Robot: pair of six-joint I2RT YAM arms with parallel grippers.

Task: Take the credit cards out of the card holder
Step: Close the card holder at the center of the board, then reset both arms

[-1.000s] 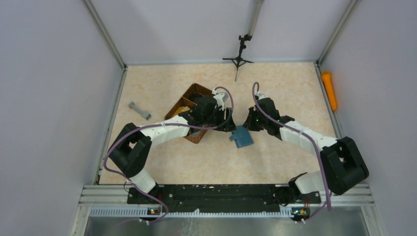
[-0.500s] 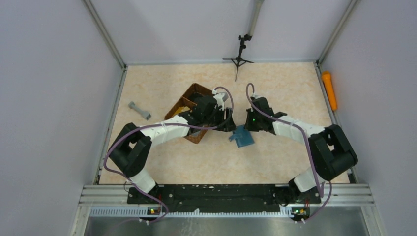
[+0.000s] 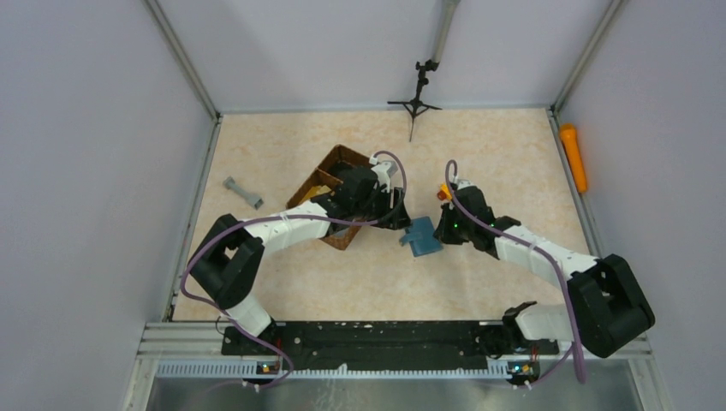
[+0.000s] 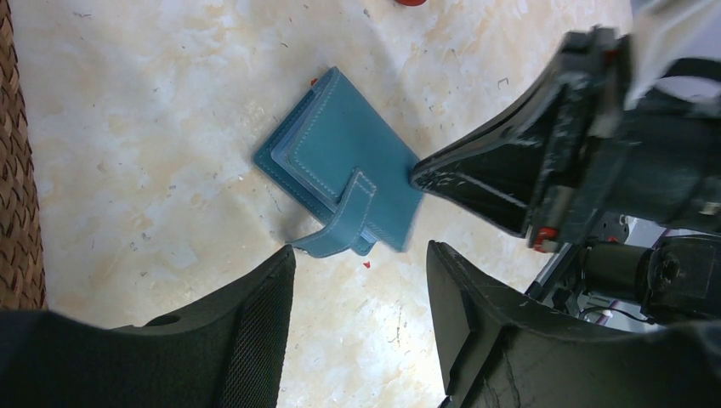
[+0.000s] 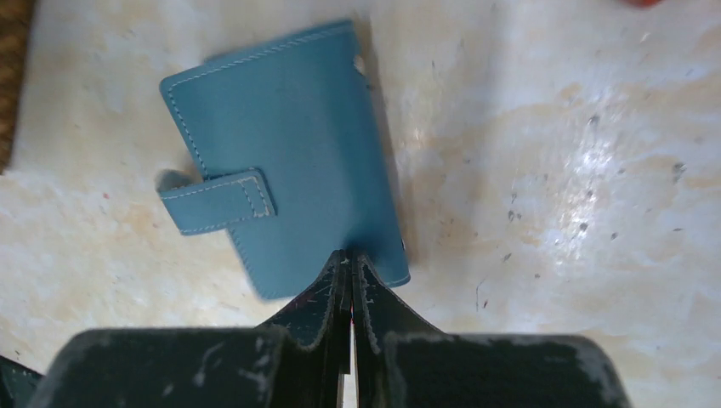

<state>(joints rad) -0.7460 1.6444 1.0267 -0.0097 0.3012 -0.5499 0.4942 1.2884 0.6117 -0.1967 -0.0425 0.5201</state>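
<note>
The card holder (image 3: 421,237) is a teal-blue wallet lying closed and flat on the table, with its strap tab loose on one side. It also shows in the left wrist view (image 4: 340,166) and the right wrist view (image 5: 281,153). My left gripper (image 3: 401,217) is open and empty just left of it, the strap end close to its fingertips (image 4: 360,249). My right gripper (image 3: 441,229) is shut, with its tips (image 5: 347,255) touching the wallet's right edge; it also shows in the left wrist view (image 4: 418,177). No cards show.
A brown woven basket (image 3: 330,184) stands under my left arm, its wall at the left wrist view's edge (image 4: 13,170). A small red-orange piece (image 3: 443,193) lies behind the right gripper. A grey part (image 3: 243,193) lies at the left, an orange object (image 3: 574,157) at the right wall, a tripod (image 3: 415,103) at the back.
My right gripper swung in toward the wallet, then moved nearer along its right edge. The wallet shifted slightly. My left arm stayed still.
</note>
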